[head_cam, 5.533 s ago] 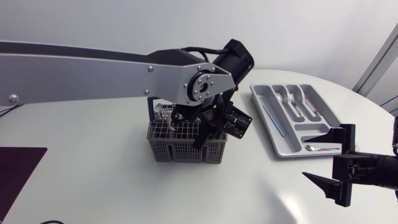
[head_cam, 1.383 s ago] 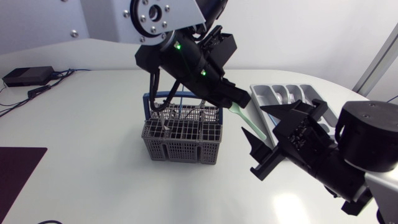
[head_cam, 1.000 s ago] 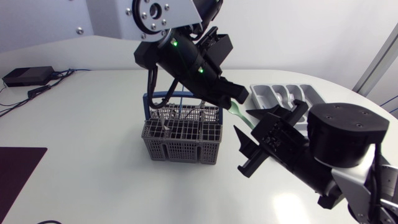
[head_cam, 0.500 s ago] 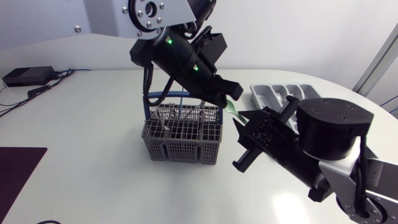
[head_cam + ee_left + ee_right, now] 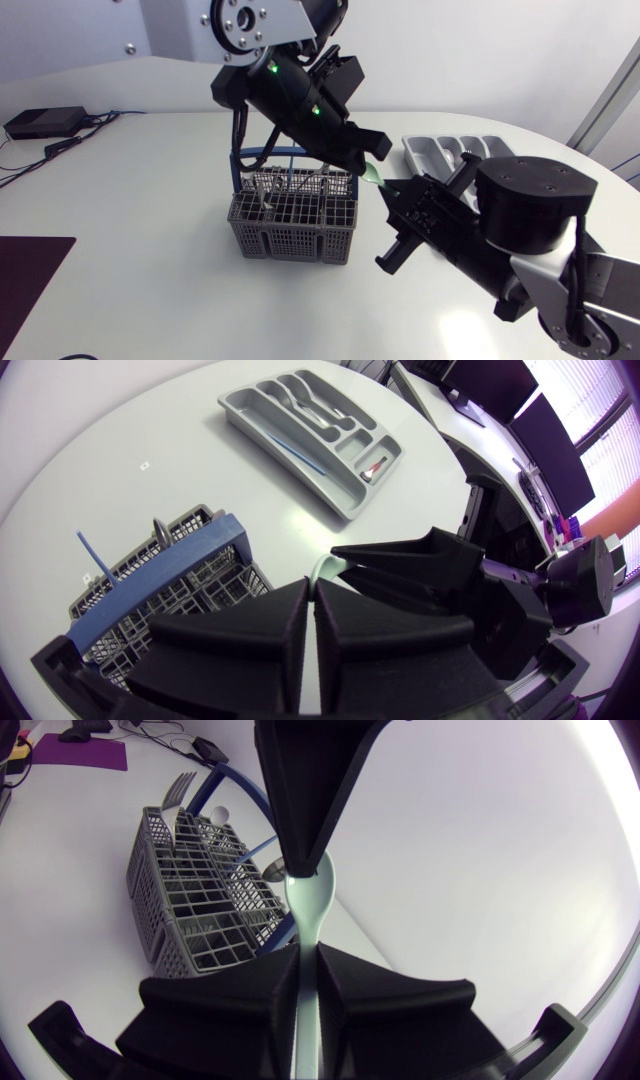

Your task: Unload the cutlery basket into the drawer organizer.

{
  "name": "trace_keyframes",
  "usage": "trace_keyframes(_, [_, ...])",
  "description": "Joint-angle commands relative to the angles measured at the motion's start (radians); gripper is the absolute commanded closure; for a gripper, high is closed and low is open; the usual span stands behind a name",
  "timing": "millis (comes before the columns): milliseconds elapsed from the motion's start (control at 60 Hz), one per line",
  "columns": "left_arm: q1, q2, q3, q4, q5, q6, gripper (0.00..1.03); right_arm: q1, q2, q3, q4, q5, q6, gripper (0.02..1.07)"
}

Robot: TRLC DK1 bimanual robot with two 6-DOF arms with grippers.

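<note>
A pale green spoon (image 5: 372, 173) hangs in the air just right of the grey cutlery basket (image 5: 290, 215) with its blue handle. My left gripper (image 5: 371, 151) is shut on the spoon's upper end. My right gripper (image 5: 392, 190) is shut on its lower end from the right. In the right wrist view the spoon (image 5: 308, 900) runs from my right gripper (image 5: 306, 960) up into the left one's fingers (image 5: 300, 810). The grey drawer organizer (image 5: 440, 150) lies behind my right arm, partly hidden. It shows whole in the left wrist view (image 5: 310, 430), with forks, a spoon and a blue piece in it.
Several pieces of cutlery still stand in the basket (image 5: 190, 890), among them a fork (image 5: 180, 788). A dark purple mat (image 5: 25, 270) lies at the table's left front. A black box with cables (image 5: 40, 122) sits at the far left.
My right gripper has moved in toward the left gripper and closed on the green spoon. The left gripper has stayed shut on it and risen.
</note>
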Motion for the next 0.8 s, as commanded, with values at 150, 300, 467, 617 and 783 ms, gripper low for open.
trace_keyframes(150, [0.029,0.013,0.06,-0.002,0.054,-0.041,0.68,0.0,-0.018,0.009,-0.017,-0.016,-0.028,1.01])
trace_keyframes(300, [0.068,-0.036,0.057,0.054,0.071,-0.064,0.52,-0.006,-0.059,-0.002,-0.074,-0.051,-0.03,1.01])
trace_keyframes(467, [0.118,-0.096,0.057,0.094,0.069,-0.065,0.44,-0.104,-0.154,-0.006,-0.2,-0.192,-0.028,1.01])
trace_keyframes(617, [0.186,-0.133,0.042,0.065,0.052,-0.025,0.42,-0.259,-0.254,0.006,-0.363,-0.385,-0.043,1.01])
trace_keyframes(783, [0.207,-0.179,-0.007,-0.028,-0.015,0.126,0.42,-0.443,-0.315,0.02,-0.507,-0.579,-0.125,1.01])
